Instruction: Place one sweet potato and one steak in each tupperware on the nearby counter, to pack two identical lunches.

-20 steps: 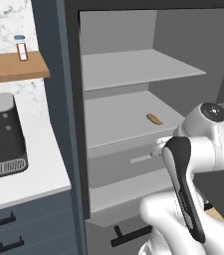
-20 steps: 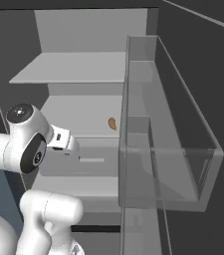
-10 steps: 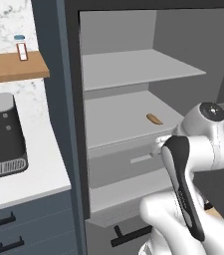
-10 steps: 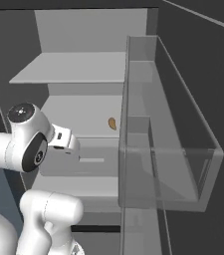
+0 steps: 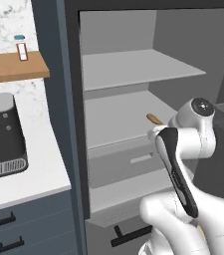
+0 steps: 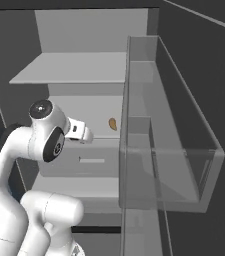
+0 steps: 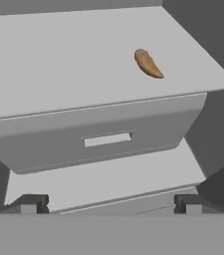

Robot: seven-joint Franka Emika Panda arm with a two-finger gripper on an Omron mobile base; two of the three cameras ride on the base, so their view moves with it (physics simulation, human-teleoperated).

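— Grey shelves (image 5: 133, 69) fill the open cabinet in front of us, is that correct?

— Yes. We see an upper shelf and, below it, a second shelf (image 7: 73, 64) which carries one sweet potato (image 7: 148, 63). It lies alone on the right part of this shelf, near the front edge, tilted a little. In the left base view the same sweet potato (image 5: 155, 119) shows just beyond the arm's wrist, and in the right base view (image 6: 112, 123) it sits just left of the clear bin.

— What is under that shelf?

— We find a grey drawer (image 7: 103, 137) with a pale recessed handle (image 7: 107, 140). Its front stands directly below the shelf edge, and a flat ledge lies below the drawer.

— And the gripper?

— We look along the gripper (image 7: 108, 205); its two dark fingertips (image 7: 31, 203) stand wide apart at the near edge of the hand view, and they hold nothing. They are well apart from the sweet potato.

— What else do we have around?

— On the left, the white counter (image 5: 29, 182) carries a dark appliance (image 5: 1, 137), and a wooden wall shelf (image 5: 14, 69) above it holds a small bottle (image 5: 20, 47). On the right, a transparent door bin (image 6: 174, 145) stands near us.
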